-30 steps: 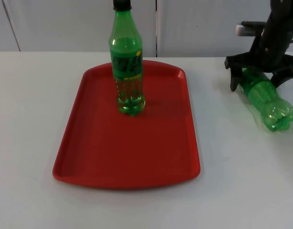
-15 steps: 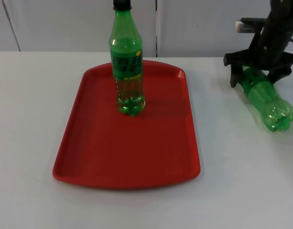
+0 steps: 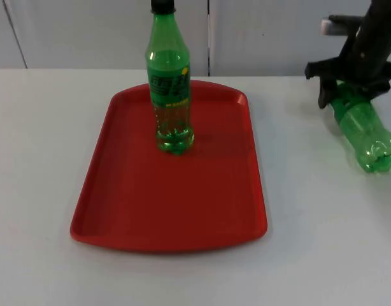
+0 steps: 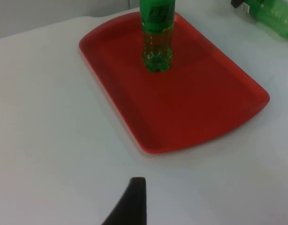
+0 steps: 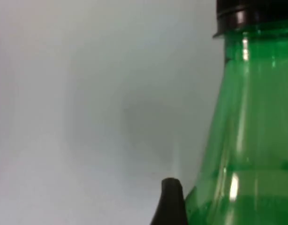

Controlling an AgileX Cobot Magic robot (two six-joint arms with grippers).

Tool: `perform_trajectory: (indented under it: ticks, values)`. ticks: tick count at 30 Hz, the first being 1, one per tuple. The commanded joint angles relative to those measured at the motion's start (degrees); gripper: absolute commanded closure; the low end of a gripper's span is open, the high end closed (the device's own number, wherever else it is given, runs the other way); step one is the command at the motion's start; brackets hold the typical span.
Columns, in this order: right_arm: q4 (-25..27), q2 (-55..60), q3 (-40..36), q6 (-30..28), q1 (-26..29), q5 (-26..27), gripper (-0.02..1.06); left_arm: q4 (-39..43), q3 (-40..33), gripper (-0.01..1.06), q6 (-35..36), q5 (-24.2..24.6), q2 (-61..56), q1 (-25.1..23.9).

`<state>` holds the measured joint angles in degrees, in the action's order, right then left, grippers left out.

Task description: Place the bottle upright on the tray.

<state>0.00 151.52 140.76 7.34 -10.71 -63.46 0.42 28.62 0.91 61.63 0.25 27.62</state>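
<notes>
Right now a green plastic bottle with a black cap [image 3: 170,83] stands upright on the far half of a red rectangular plastic tray with rounded corners [image 3: 170,210], which sits on the white table top [image 3: 42,159]. Its base rests on the tray floor, closer to the tray's far rim than to the near one, and a green label wraps its upper body. From the left wrist view the same upright bottle [image 4: 157,33] and the tray [image 4: 191,112] lie ahead, well apart from the left gripper, which hangs over bare table near the tray's left side; one black fingertip [image 4: 130,204] shows, and whether the left gripper's fingers are spread or pressed together cannot be told. That arm waits.

Over at the table's right, off the tray and well apart from it, a second green plastic bottle [image 3: 367,137] lies on its side with its lobed base pointing toward the near right. The right gripper [image 3: 348,80] is down over this bottle's neck end, its black fingers straddling the bottle on both sides and closed on it. Seen from the right wrist, the lying bottle's green shoulder [image 5: 247,140] and black cap [image 5: 254,14] loom close, just beside a black fingertip [image 5: 170,201]
</notes>
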Motion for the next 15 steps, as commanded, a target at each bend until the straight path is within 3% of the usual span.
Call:
perform_trajectory:
  ticks: [1,8,15]
  values:
    - [0.0,-4.4,0.3,-0.9,0.2,-0.5,1.04,0.0,-0.3,0.12,-0.2,-0.1,-0.2,0.3]
    - [-1.2,-13.2,0.3,-4.0,0.2,-3.3,1.04,0.0,-0.3,0.12,-0.2,-0.1,-0.2,0.3]
    - [-1.2,-15.0,0.3,-6.7,0.2,-6.5,1.04,0.0,-0.3,0.12,-0.2,-0.1,-0.2,0.3]
